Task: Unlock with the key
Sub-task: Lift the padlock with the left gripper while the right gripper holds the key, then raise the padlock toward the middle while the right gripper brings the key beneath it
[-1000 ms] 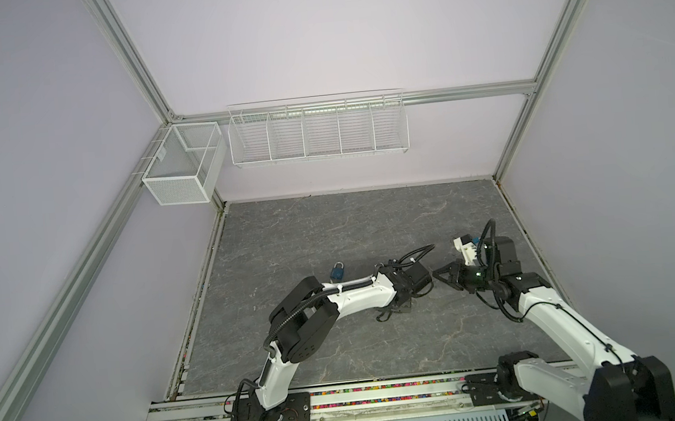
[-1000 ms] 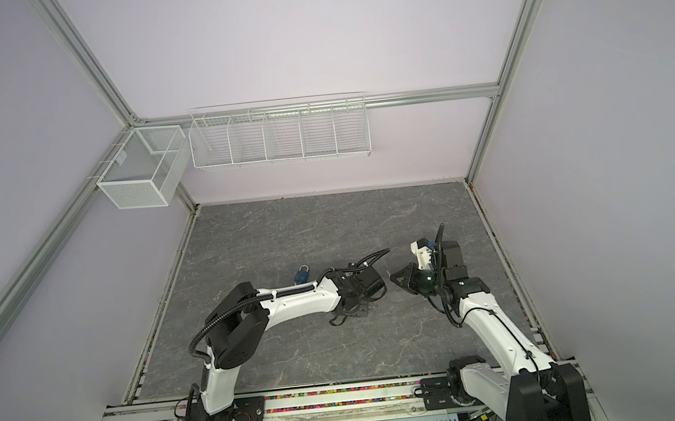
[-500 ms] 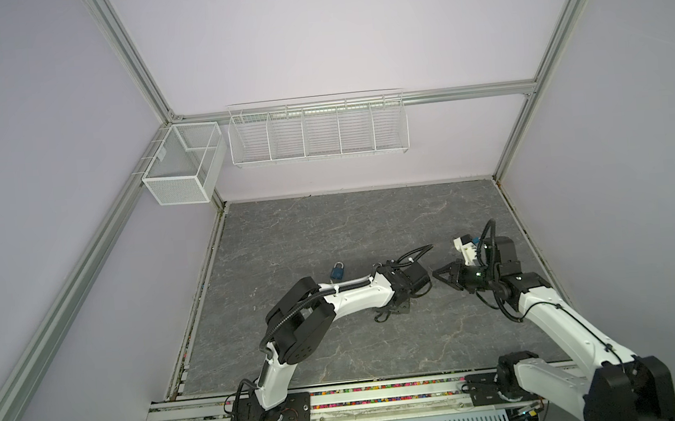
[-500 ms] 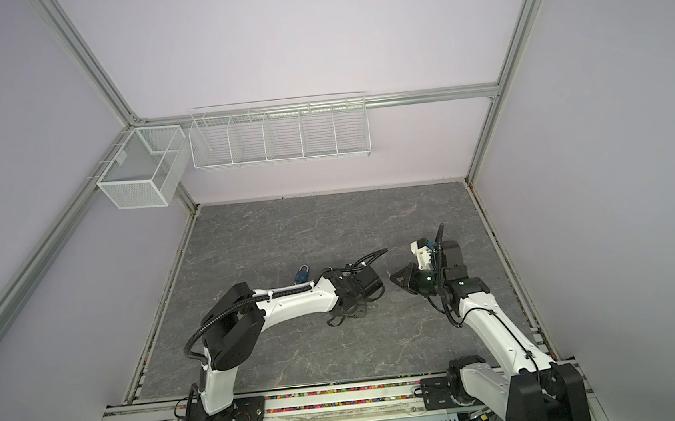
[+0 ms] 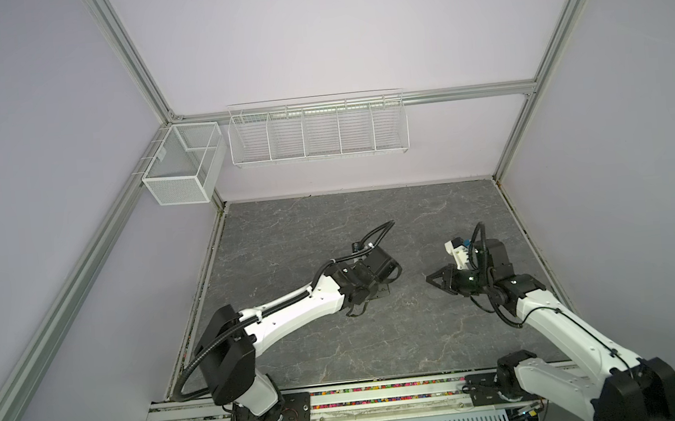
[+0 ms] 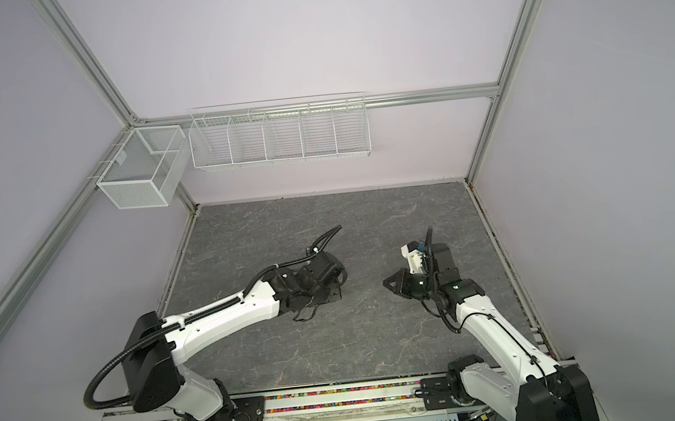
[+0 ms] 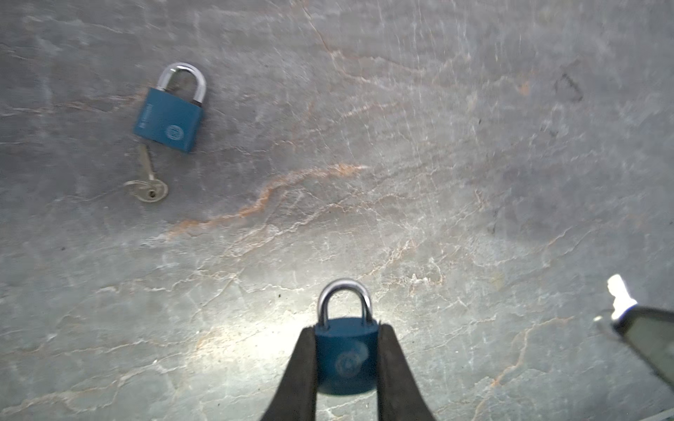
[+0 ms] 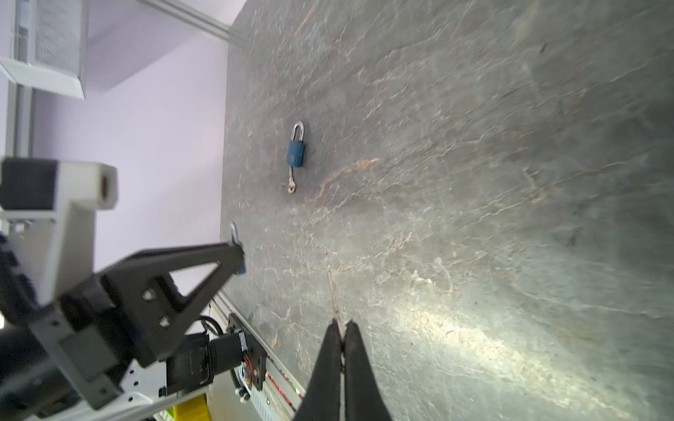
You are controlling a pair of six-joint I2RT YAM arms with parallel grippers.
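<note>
My left gripper (image 7: pixel 346 339) is shut on the body of a blue padlock (image 7: pixel 345 355), whose steel shackle (image 7: pixel 344 295) sticks out past the fingertips. The right gripper (image 8: pixel 342 330) is shut on a small silver key (image 8: pixel 332 291), and the blade pokes out beyond its tips. In the left wrist view that key (image 7: pixel 620 293) shows bright at the edge, well apart from the held padlock. In both top views the left gripper (image 5: pixel 378 293) and right gripper (image 5: pixel 430 286) face each other low over the floor with a gap between them.
A second blue padlock (image 7: pixel 168 120) lies flat on the grey stone floor (image 5: pixel 329 229) with its own key (image 7: pixel 149 184) in it; it also shows as the loose padlock (image 8: pixel 296 153) in the right wrist view. White wire baskets (image 5: pixel 318 132) hang on the back wall.
The left arm's elbow has swung out to the left and its wrist has drawn back a little, now hiding the loose padlock in the top views. The right arm has barely moved.
</note>
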